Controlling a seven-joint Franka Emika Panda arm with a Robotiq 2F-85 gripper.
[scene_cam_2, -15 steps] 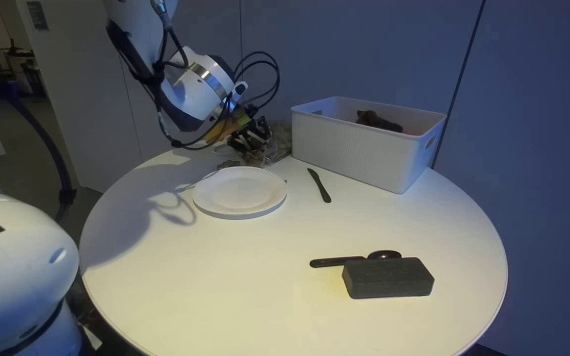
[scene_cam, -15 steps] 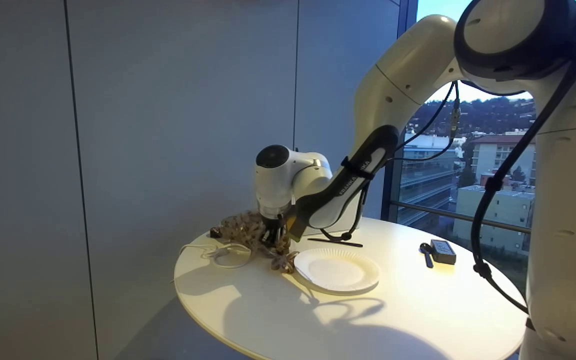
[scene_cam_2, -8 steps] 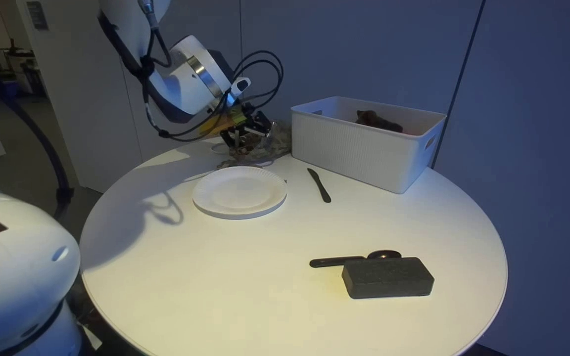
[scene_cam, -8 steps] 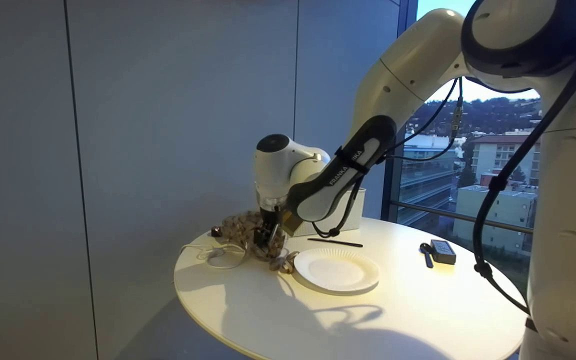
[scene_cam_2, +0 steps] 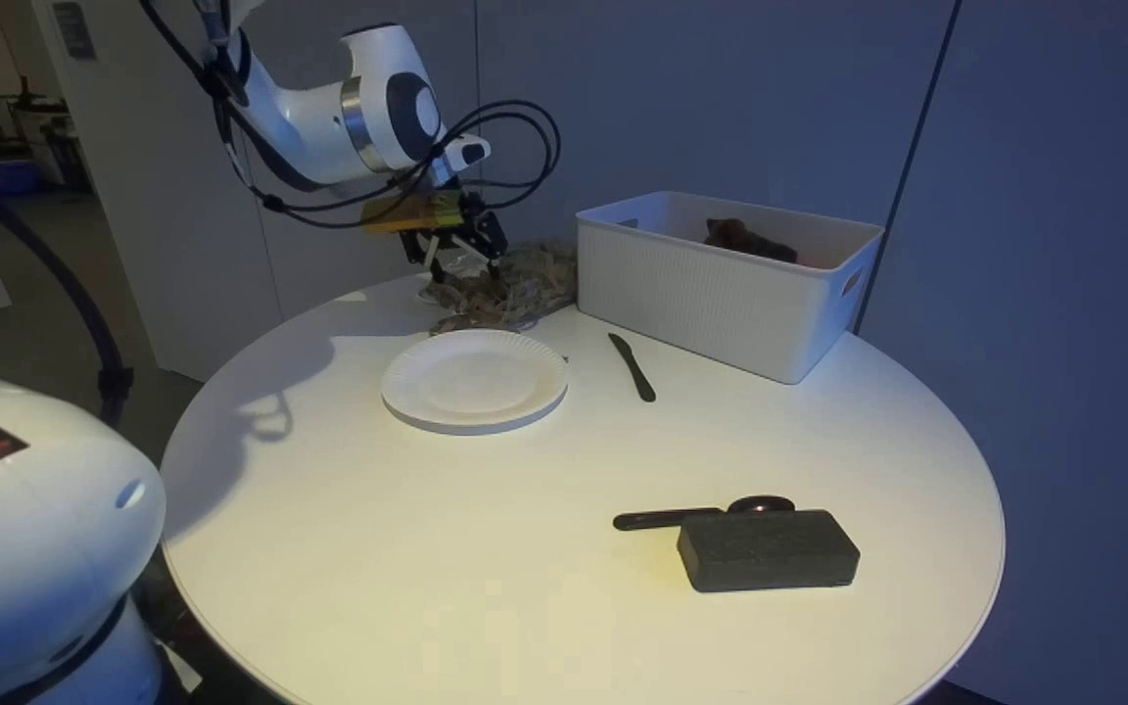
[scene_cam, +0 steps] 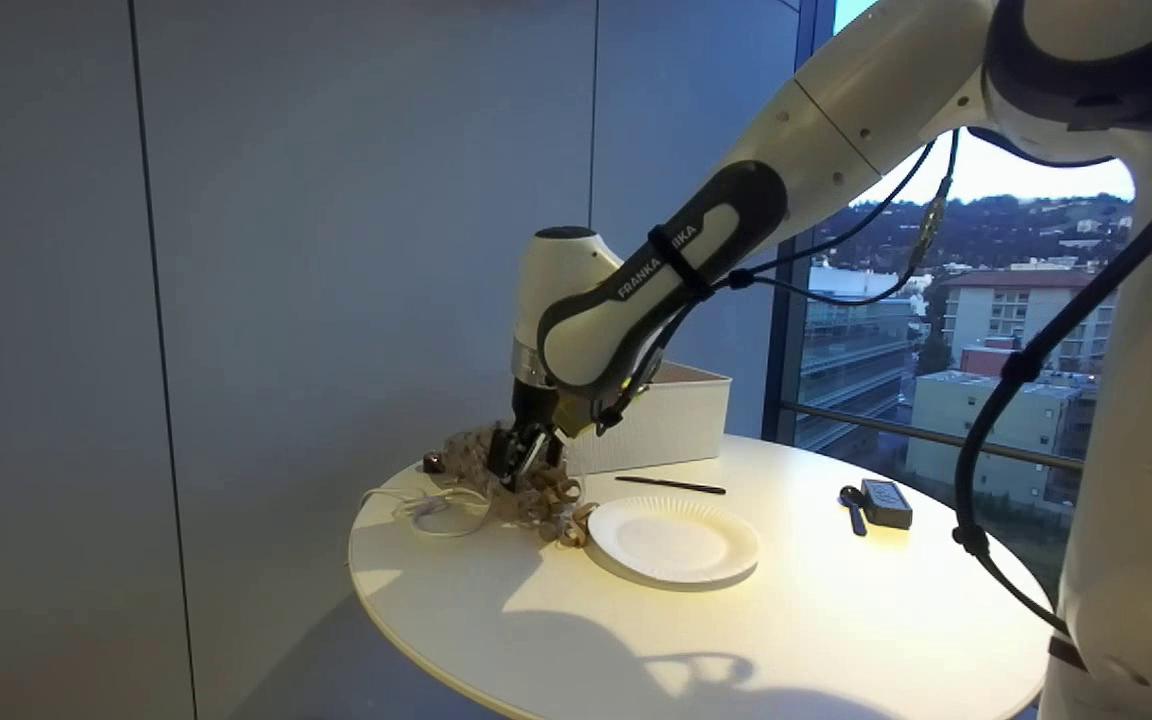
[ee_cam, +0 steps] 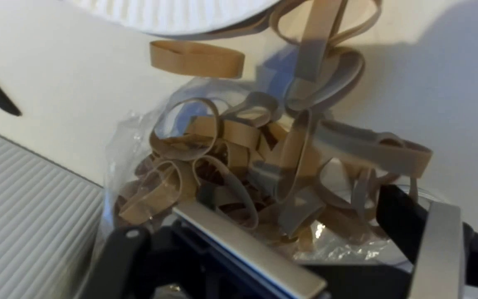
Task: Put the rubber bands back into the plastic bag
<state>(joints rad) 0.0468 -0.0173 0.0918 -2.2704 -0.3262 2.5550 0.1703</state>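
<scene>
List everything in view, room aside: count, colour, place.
table: 1, white, centre
bag: 1, clear, on table
bands: many, tan, in and outside bag
bin: 1, white, beside bag
plate: 1, white, near bands
knife: 1, black, near bin
block: 1, dark, on table
spoon: 1, black, beside block
item: 1, dark, in bin
cord: 1, white, beside bag
small object: 1, dark, near bag
arm: 1, white-and-black, above table
tool: 1, black, open by bands
</scene>
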